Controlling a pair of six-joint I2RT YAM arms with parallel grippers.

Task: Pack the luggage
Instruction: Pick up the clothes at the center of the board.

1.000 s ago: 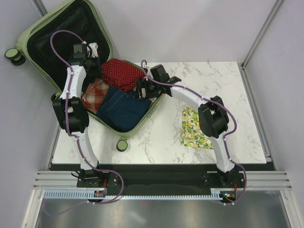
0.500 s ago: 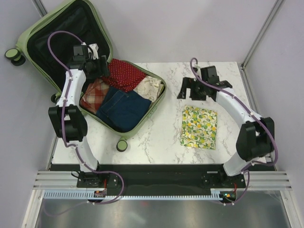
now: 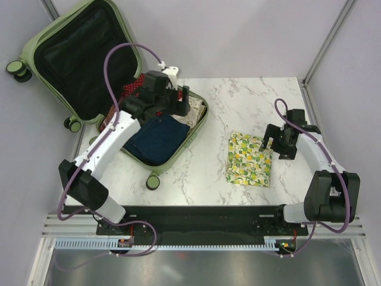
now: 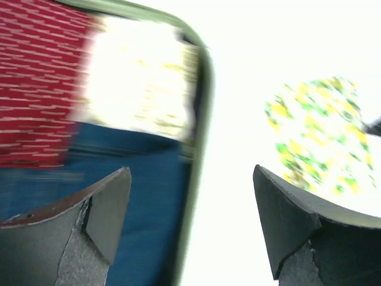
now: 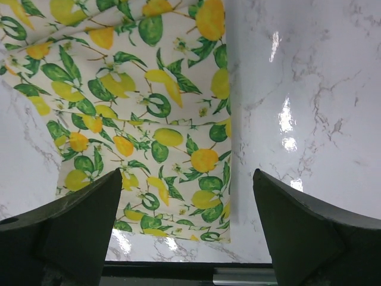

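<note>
The luggage (image 3: 189, 139) lies open at the table's left, its black-lined lid leaning on the wall. Inside are a red dotted cloth (image 3: 134, 86), blue jeans (image 3: 155, 140), a plaid piece (image 3: 109, 121) and a cream patterned cloth (image 3: 195, 107). My left gripper (image 3: 180, 102) hangs open and empty over the case's right side. In the blurred left wrist view the open gripper (image 4: 190, 171) straddles the green rim (image 4: 199, 149), with jeans (image 4: 143, 196) below. A folded lemon-print cloth (image 3: 250, 159) lies on the marble. My right gripper (image 3: 269, 145) is open at its right edge, and in the right wrist view the gripper (image 5: 187, 173) is above the cloth (image 5: 137, 119).
The marble table (image 3: 238, 101) ends at a black strip along the near edge (image 5: 178, 271). A caster wheel (image 3: 153, 182) sticks out at the case's near corner, and others (image 3: 15, 67) sit by the left wall. Grey walls enclose the back and sides.
My left gripper opened and swung from the case's back left to its right side. My right arm left the case, crossed the table and came down beside the lemon-print cloth.
</note>
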